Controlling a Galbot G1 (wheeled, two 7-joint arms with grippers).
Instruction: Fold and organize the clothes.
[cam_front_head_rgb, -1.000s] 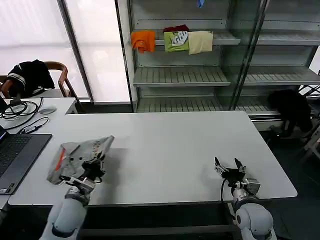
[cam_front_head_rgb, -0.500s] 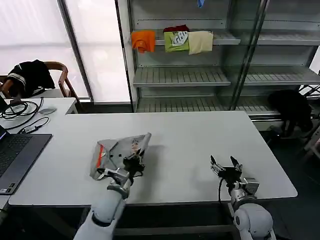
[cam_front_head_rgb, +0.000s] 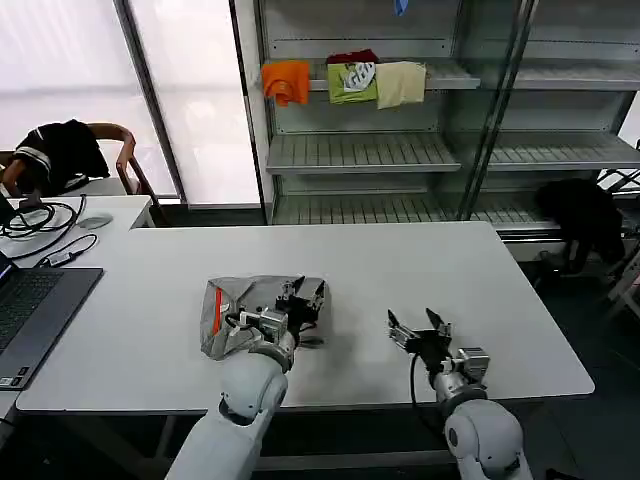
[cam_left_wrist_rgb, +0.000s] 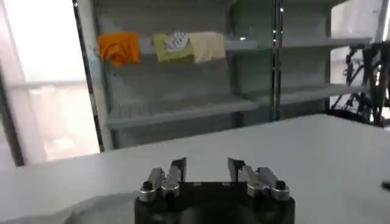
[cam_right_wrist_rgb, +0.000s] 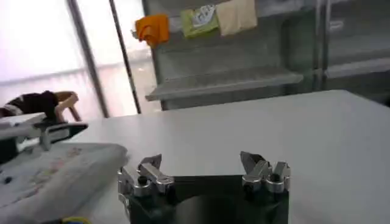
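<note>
A folded light grey T-shirt (cam_front_head_rgb: 248, 312) with a red-orange strip at its neck lies on the white table (cam_front_head_rgb: 400, 265), slightly left of the middle near the front. My left gripper (cam_front_head_rgb: 303, 293) hovers at the shirt's right edge, open, with nothing between its fingers (cam_left_wrist_rgb: 206, 170). My right gripper (cam_front_head_rgb: 418, 328) stands open over bare table to the right of the shirt, a short gap away. In the right wrist view that gripper (cam_right_wrist_rgb: 201, 163) is empty, and the shirt (cam_right_wrist_rgb: 55, 176) lies off to its side.
A laptop (cam_front_head_rgb: 30, 315) and cables (cam_front_head_rgb: 45, 225) sit at the table's left end. Behind it stands a chair with a black garment (cam_front_head_rgb: 60, 150). A shelf unit (cam_front_head_rgb: 360, 150) behind the table holds orange (cam_front_head_rgb: 287, 80), green (cam_front_head_rgb: 353, 80) and cream (cam_front_head_rgb: 401, 83) folded garments.
The shirt has travelled right from the table's left end toward the middle with my left gripper, which now stands open at its edge. My right gripper has shifted left toward it.
</note>
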